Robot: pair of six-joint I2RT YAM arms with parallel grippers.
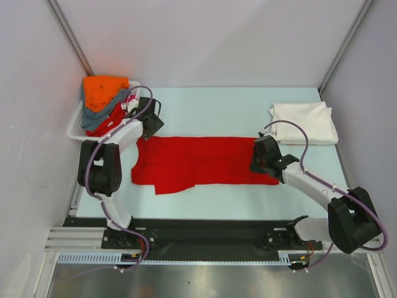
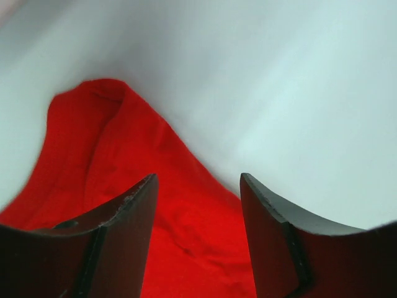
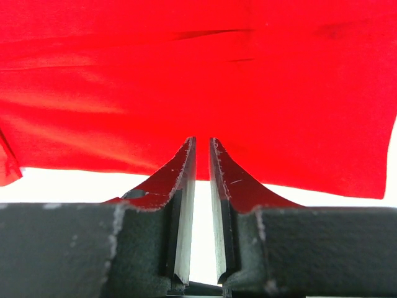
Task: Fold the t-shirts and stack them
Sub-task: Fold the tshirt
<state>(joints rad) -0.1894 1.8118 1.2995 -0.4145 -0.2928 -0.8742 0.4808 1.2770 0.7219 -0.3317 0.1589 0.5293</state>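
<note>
A bright red t-shirt (image 1: 198, 161) lies across the middle of the table as a long folded strip. My left gripper (image 1: 147, 131) hovers over the shirt's far left corner. In the left wrist view its jaws (image 2: 198, 180) stand wide open above the red cloth (image 2: 111, 155), holding nothing. My right gripper (image 1: 255, 162) sits at the shirt's right end. In the right wrist view its fingers (image 3: 202, 141) are parted by a narrow gap with red cloth showing through between the tips and table only lower down. A cream-white t-shirt (image 1: 304, 123) lies folded at the back right.
A white mesh basket (image 1: 73, 130) at the back left holds an orange shirt (image 1: 104, 89), a grey-teal shirt (image 1: 99, 112) and a red one with pink trim (image 1: 115, 118). Frame posts and side walls close in the table.
</note>
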